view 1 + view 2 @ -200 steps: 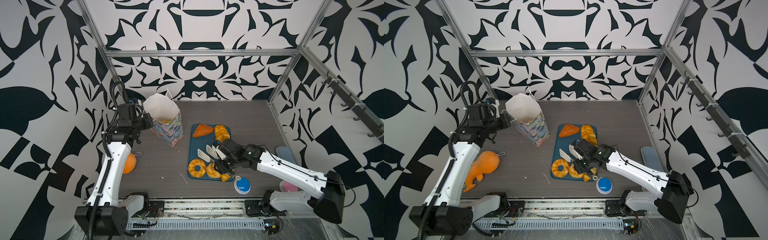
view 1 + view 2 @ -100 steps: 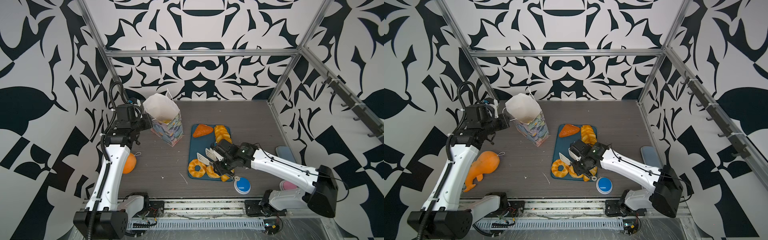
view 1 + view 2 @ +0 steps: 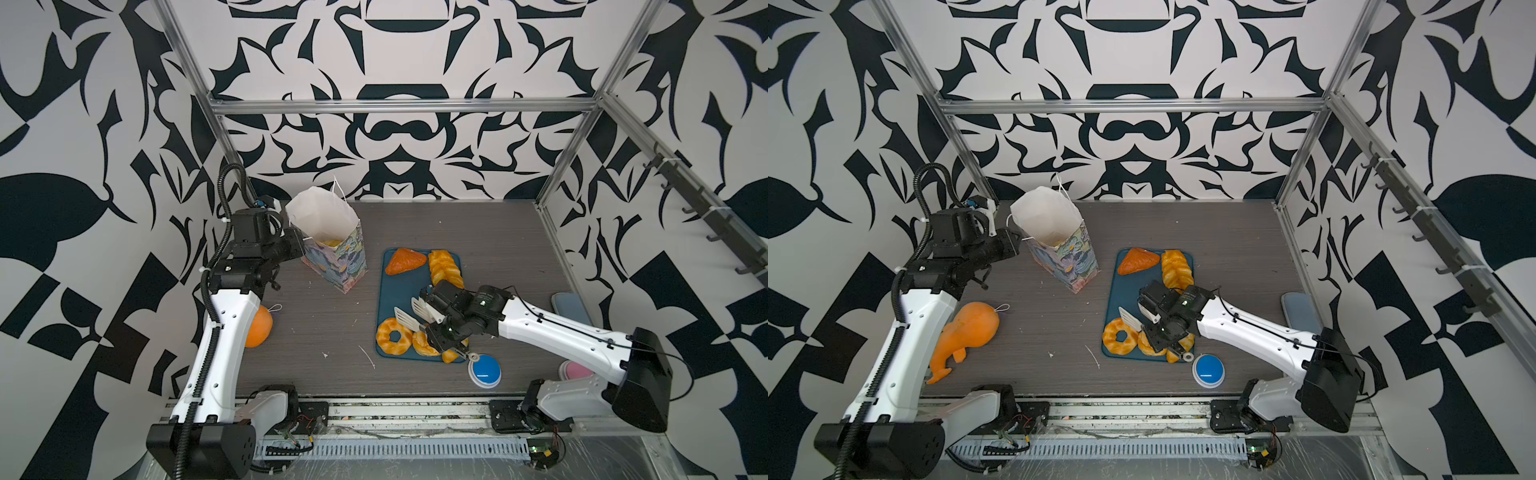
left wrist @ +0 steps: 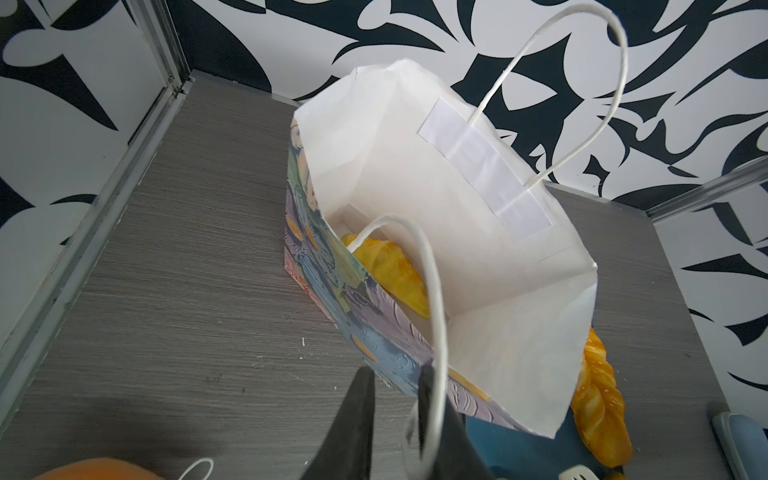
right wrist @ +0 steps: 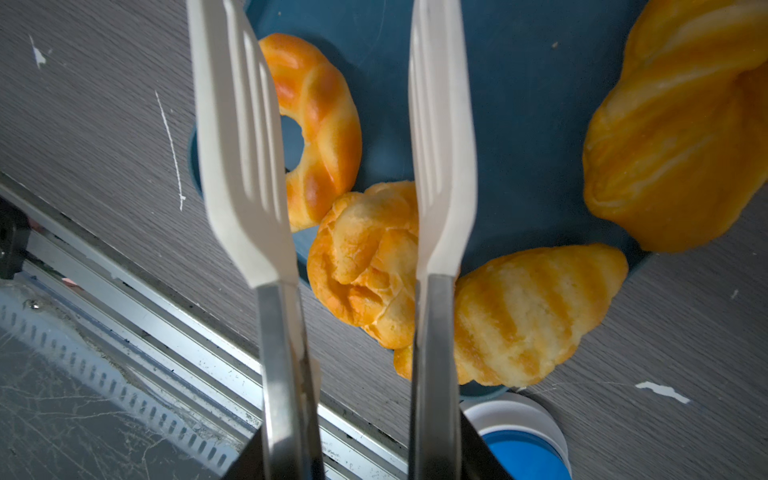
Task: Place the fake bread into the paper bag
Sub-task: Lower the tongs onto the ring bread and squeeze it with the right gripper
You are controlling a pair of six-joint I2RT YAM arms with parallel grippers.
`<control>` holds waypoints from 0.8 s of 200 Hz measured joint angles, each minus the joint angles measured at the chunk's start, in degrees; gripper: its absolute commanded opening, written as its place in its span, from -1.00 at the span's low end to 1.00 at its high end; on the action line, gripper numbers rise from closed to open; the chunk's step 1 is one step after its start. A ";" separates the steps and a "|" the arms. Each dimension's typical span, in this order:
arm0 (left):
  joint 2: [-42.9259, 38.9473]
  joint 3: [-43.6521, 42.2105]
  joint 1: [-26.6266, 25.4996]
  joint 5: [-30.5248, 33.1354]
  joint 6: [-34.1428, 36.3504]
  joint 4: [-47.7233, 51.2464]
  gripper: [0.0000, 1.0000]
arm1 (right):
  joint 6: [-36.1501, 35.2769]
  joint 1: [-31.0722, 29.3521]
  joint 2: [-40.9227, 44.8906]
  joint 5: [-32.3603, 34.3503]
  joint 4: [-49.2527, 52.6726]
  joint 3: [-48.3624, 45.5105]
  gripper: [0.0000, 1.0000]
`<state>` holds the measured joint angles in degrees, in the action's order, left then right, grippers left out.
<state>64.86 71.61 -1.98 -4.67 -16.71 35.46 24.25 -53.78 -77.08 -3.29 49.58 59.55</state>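
Observation:
The paper bag point(image 3: 332, 232) point(image 3: 1059, 245) stands upright at the back left, mouth open, with one fake bread croissant point(image 4: 395, 270) inside. My left gripper point(image 4: 397, 370) is at its near wall, open by a small gap. The bag's string handle point(image 4: 432, 291) drapes over one finger. On the blue tray point(image 3: 390, 299) lie an orange triangle point(image 3: 405, 262), a braided loaf point(image 3: 444, 266), a ring point(image 3: 394, 336), a round bun point(image 5: 365, 262) and a croissant point(image 5: 532, 316). My right gripper point(image 5: 361, 457) holds white tongs point(image 5: 241, 145), part open, blades apart above the ring and bun.
An orange whale toy point(image 3: 967, 328) lies by the left arm. A blue and white round button point(image 3: 484, 371) sits just off the tray's near right corner. A grey-blue pad point(image 3: 569, 305) lies by the right wall. The metal rail point(image 5: 124, 291) runs along the front edge.
The left gripper's jaws have parted at the bag handle. The right arm with the tongs has shifted a little left over the tray's near end.

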 measured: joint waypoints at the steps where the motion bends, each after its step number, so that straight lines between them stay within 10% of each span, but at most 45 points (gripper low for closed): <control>1: 0.00 0.00 0.00 0.00 0.00 0.00 -0.53 | 0.02 0.00 0.00 0.02 -0.02 0.00 0.00; 160: 0.02 -0.02 0.00 -0.81 0.00 -0.02 -0.51 | -2.82 -4.63 -7.48 3.04 2.49 1.55 -0.01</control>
<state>64.88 71.59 -1.98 -5.48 -16.71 35.44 21.43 -58.41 -84.55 -0.25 52.07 61.10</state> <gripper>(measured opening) 0.244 0.498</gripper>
